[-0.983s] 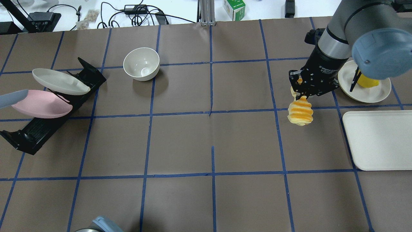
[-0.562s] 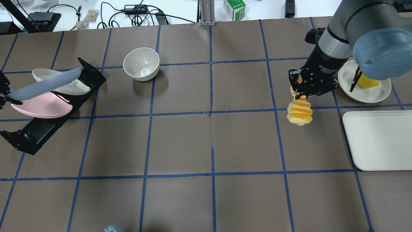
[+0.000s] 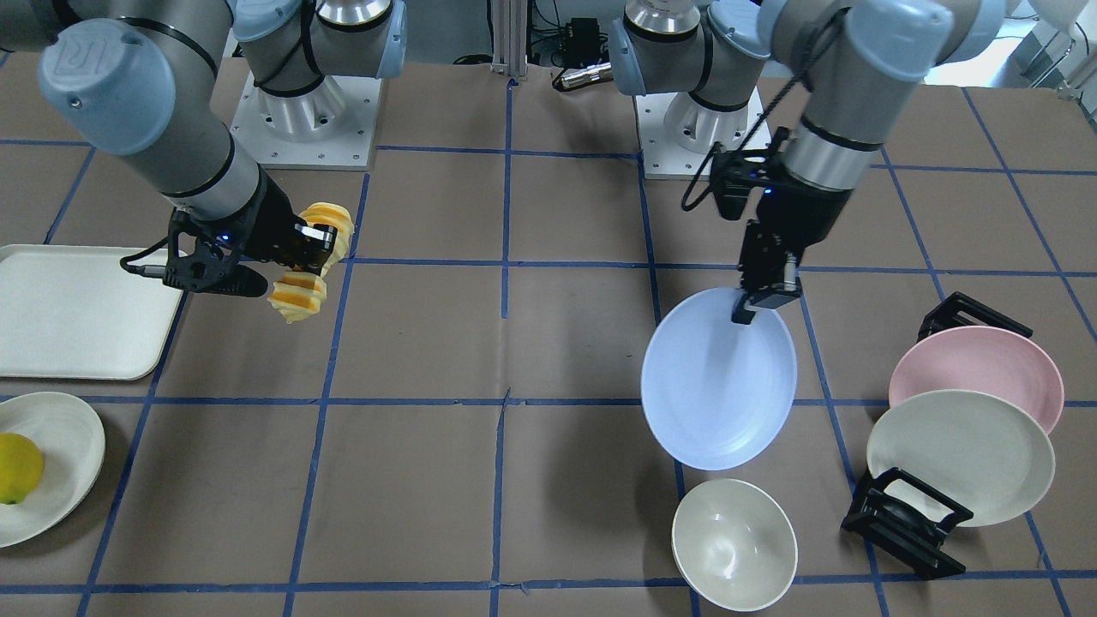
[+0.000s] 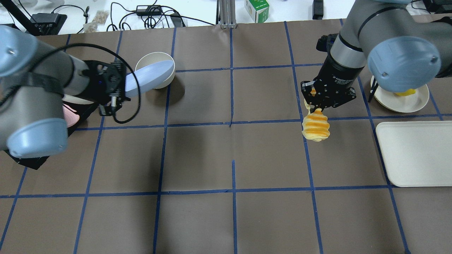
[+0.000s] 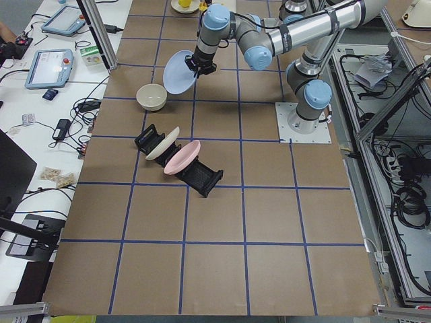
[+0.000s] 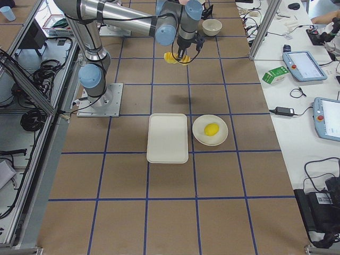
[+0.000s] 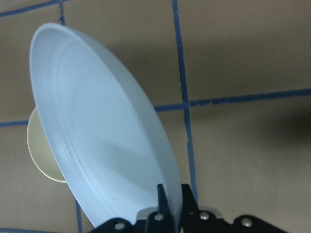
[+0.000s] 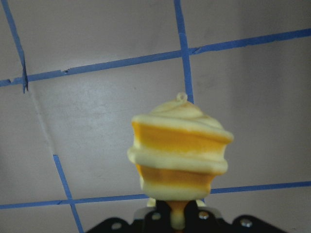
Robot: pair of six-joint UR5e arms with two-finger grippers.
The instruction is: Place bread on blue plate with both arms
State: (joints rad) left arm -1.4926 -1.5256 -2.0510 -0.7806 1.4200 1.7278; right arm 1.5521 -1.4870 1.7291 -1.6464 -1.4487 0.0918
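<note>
Left gripper [image 3: 747,307] clamped on the rim of the blue plate [image 3: 718,386], which is held tilted in the air near the white bowl [image 3: 733,544]. Right gripper [image 4: 316,106] closed on the middle of the bread [image 4: 315,128], which hangs above the table, well apart from the plate.

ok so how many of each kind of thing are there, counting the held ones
plates: 4 (blue plate, pink plate, two cream plates)
bowl: 1
tray: 1
rack: 1
bread: 1
lemon: 1
total: 9

even overhead light, soft shadows, wrist views slightly blurred
</note>
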